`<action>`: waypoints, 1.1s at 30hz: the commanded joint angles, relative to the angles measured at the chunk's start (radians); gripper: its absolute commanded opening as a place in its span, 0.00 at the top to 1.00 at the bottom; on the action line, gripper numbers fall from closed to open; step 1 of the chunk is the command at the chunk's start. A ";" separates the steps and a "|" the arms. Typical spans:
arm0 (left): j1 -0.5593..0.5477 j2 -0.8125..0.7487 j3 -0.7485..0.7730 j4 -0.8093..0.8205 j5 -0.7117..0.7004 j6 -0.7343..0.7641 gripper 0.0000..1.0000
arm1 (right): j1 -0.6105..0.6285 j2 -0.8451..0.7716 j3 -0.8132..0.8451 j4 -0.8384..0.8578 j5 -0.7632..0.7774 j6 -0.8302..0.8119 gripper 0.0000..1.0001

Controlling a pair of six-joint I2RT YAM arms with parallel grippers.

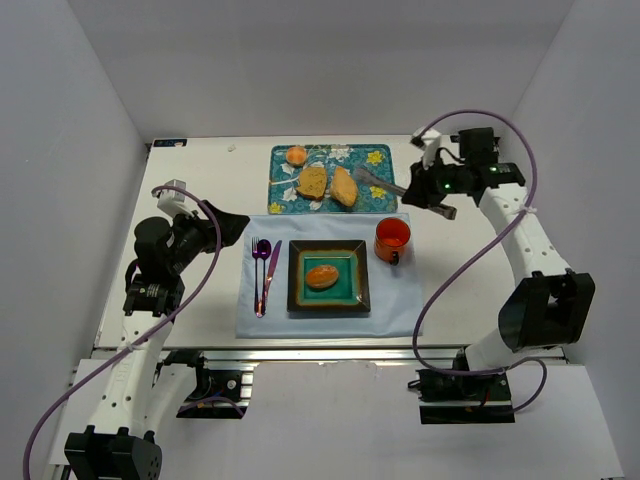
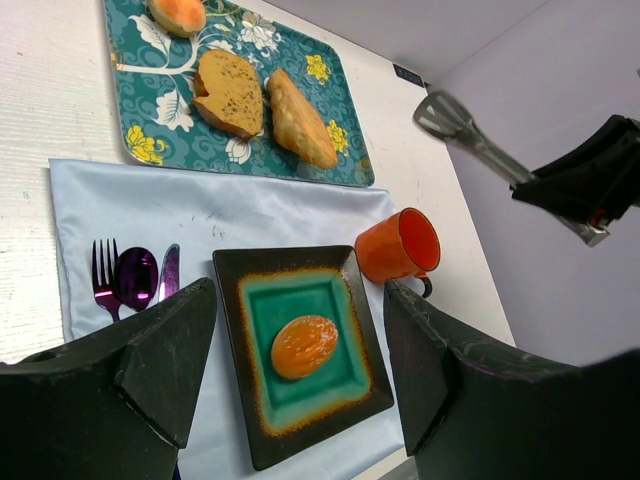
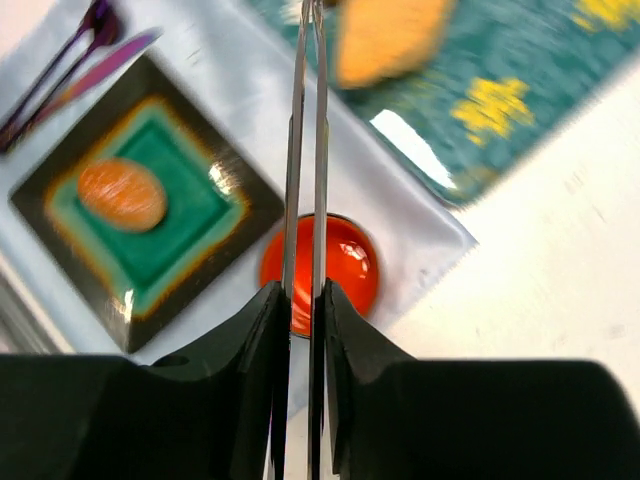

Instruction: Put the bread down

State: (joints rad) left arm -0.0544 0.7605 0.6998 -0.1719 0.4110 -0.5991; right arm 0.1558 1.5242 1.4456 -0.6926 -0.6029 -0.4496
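The bread [image 1: 321,276], a small glossy orange-brown bun, lies in the middle of the square teal plate with a dark rim [image 1: 298,252]. It also shows in the left wrist view [image 2: 304,346] and the right wrist view [image 3: 122,194]. My left gripper [image 1: 232,222] is open and empty, off to the left of the plate; its fingers frame the plate [image 2: 230,300] from above. My right gripper [image 1: 432,186] is shut on metal tongs [image 1: 380,182], held above the mug at the tray's right end. The tongs [image 3: 306,120] are shut and empty.
An orange mug [image 1: 392,238] stands right of the plate. A floral teal tray [image 1: 380,160] at the back holds a flat bread slice [image 1: 312,181], a long pastry [image 1: 343,186] and an orange round bun [image 1: 296,155]. Purple cutlery [image 1: 264,270] lies on the blue cloth [image 1: 400,300].
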 commanded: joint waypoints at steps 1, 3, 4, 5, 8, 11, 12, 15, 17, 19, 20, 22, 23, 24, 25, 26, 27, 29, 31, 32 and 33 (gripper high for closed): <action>0.002 -0.010 0.007 0.022 0.012 0.005 0.23 | -0.143 0.028 0.012 0.142 0.018 0.253 0.77; 0.001 -0.009 0.004 0.026 0.014 0.001 0.23 | -0.223 0.045 -0.028 0.160 0.085 0.305 0.78; 0.001 -0.009 0.004 0.028 0.017 0.001 0.23 | -0.281 0.065 -0.042 0.168 0.115 0.325 0.80; 0.002 -0.006 0.004 0.029 0.018 0.001 0.23 | -0.303 0.074 -0.062 0.192 0.159 0.375 0.79; 0.001 0.003 0.007 0.035 0.025 -0.001 0.23 | -0.377 0.109 -0.129 0.244 0.328 0.419 0.80; 0.001 0.010 0.012 0.037 0.028 -0.001 0.23 | -0.397 0.134 -0.201 0.294 0.380 0.402 0.79; 0.001 0.016 0.012 0.040 0.031 -0.001 0.23 | -0.397 0.148 -0.229 0.329 0.403 0.387 0.76; 0.002 0.025 0.015 0.045 0.037 -0.004 0.23 | -0.397 0.165 -0.269 0.381 0.422 0.364 0.71; 0.001 0.033 0.018 0.046 0.035 -0.007 0.23 | -0.397 0.186 -0.298 0.426 0.434 0.342 0.64; 0.002 0.034 0.018 0.049 0.035 -0.010 0.23 | -0.398 0.214 -0.315 0.452 0.460 0.325 0.54; 0.001 0.034 0.020 0.051 0.035 -0.011 0.23 | -0.397 0.221 -0.335 0.459 0.466 0.312 0.51; 0.002 0.036 0.015 0.052 0.035 -0.014 0.23 | -0.398 0.243 -0.359 0.481 0.476 0.283 0.40; 0.002 0.037 0.015 0.054 0.035 -0.019 0.23 | -0.397 0.251 -0.370 0.482 0.477 0.272 0.39; 0.002 0.037 0.012 0.057 0.034 -0.021 0.23 | -0.397 0.261 -0.389 0.485 0.479 0.263 0.37; 0.002 0.039 0.012 0.057 0.034 -0.021 0.23 | -0.397 0.264 -0.398 0.496 0.483 0.255 0.36; 0.001 0.040 0.013 0.057 0.032 -0.022 0.23 | -0.397 0.266 -0.405 0.496 0.486 0.235 0.35; 0.001 0.040 0.015 0.057 0.032 -0.022 0.23 | -0.397 0.267 -0.412 0.498 0.488 0.226 0.34; 0.001 0.042 0.015 0.055 0.031 -0.022 0.23 | -0.398 0.266 -0.412 0.489 0.486 0.206 0.31; 0.002 0.042 0.020 0.054 0.029 -0.022 0.23 | -0.406 0.258 -0.392 0.469 0.480 0.198 0.26; 0.001 0.043 0.021 0.049 0.029 -0.019 0.23 | -0.409 0.254 -0.377 0.428 0.471 0.192 0.20; 0.002 0.043 0.027 0.046 0.028 -0.019 0.23 | -0.418 0.240 -0.335 0.404 0.450 0.192 0.13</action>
State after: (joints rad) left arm -0.0544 0.8066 0.6998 -0.1337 0.4316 -0.6186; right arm -0.2424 1.7855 1.0542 -0.2287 -0.1345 -0.2218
